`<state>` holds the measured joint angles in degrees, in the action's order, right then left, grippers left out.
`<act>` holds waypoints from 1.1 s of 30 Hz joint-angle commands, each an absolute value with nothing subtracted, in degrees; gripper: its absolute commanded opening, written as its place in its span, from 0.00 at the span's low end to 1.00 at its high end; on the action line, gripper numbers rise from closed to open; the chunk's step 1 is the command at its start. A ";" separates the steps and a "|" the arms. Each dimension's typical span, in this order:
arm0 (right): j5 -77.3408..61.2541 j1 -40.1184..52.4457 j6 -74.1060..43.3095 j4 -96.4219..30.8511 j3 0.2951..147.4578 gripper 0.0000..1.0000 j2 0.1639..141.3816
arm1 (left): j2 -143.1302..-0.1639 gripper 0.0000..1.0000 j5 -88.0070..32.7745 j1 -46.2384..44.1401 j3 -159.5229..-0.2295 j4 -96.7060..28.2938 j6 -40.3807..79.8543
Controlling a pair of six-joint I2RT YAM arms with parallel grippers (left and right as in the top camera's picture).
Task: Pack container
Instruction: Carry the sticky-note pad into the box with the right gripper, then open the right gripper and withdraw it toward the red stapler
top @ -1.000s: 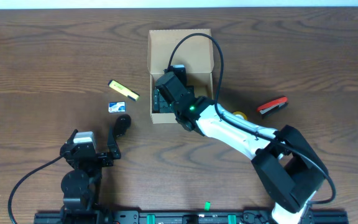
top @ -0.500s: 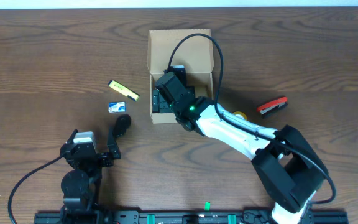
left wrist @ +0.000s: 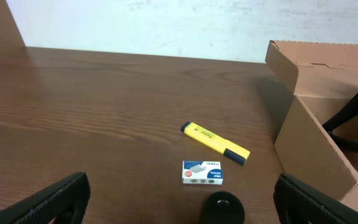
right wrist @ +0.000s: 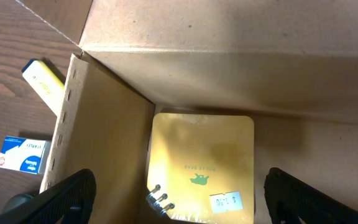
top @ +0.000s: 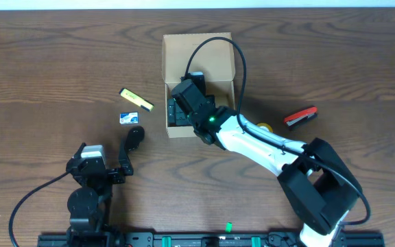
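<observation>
The container [top: 199, 52] is a tan cardboard box with its flap lid open at the far side, at the table's middle. It also shows in the left wrist view [left wrist: 309, 146] and in the right wrist view [right wrist: 104, 137]. My right gripper [top: 184, 110] reaches down inside it, open and empty [right wrist: 179, 208]. Below it a gold packet [right wrist: 202, 165] with a price sticker lies on the box floor, with small metal pins [right wrist: 160, 198] on it. My left gripper [top: 108, 159] is open and empty [left wrist: 182, 202], raised near the front left.
Left of the box lie a yellow highlighter [top: 136, 99] [left wrist: 215, 139], a small blue-and-white staples box [top: 129, 118] [left wrist: 202, 172] and a black rounded object [top: 136, 135] [left wrist: 224, 208]. A red-and-black stapler [top: 300, 117] and a partly hidden yellow item [top: 267, 127] lie to the right.
</observation>
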<state>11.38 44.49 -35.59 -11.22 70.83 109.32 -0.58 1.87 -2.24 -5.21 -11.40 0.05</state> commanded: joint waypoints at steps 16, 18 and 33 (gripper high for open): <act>5.15 37.28 -15.14 -27.42 77.97 0.89 93.45 | -0.23 0.95 1.89 -1.89 -3.53 -11.84 0.40; 1.21 35.68 -9.21 -27.94 78.06 0.92 91.77 | -0.23 0.95 1.89 -1.89 -3.53 -11.86 0.40; 0.14 19.25 -16.08 -35.77 78.06 0.82 89.03 | -0.23 0.96 1.89 -1.89 -3.53 -11.84 0.40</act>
<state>-1.85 21.45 -9.23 -35.42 77.30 89.95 -0.58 1.87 -2.24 -5.21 -11.42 0.05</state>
